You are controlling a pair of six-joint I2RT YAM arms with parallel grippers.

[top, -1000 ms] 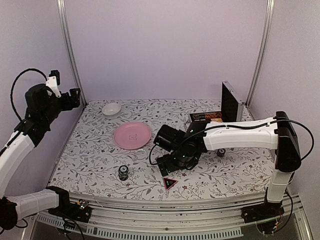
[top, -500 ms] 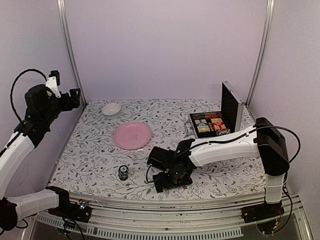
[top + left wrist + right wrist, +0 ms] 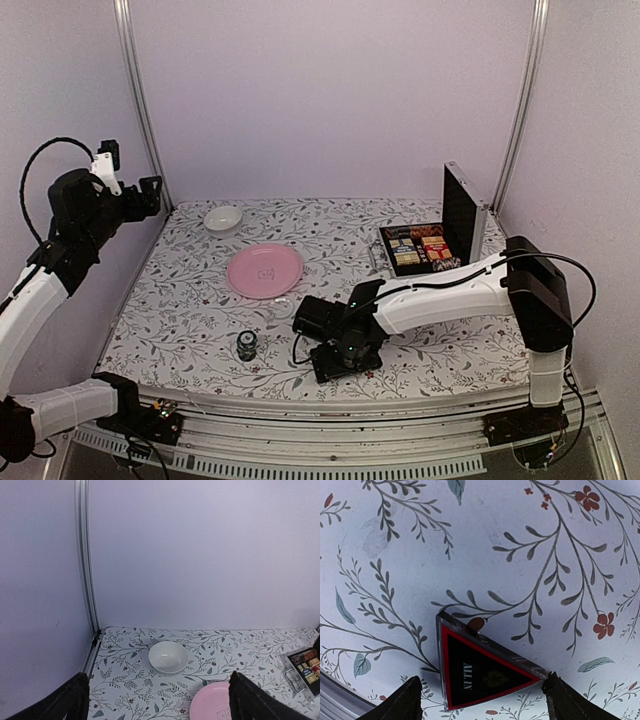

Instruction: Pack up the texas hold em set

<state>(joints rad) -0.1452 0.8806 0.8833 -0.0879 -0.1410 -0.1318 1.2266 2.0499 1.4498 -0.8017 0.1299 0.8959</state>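
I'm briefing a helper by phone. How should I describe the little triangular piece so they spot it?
On the flowered table, go to the front edge, where the open right gripper hangs low. Under it the marker lies flat. It is the only triangle there: black with a red border, while the chip stack to its left is round.

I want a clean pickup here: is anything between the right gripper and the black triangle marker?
Nothing visible. The right wrist view shows the triangle marker lying flat on the table, right between the open fingers of the right gripper, with only bare flowered cover around it.
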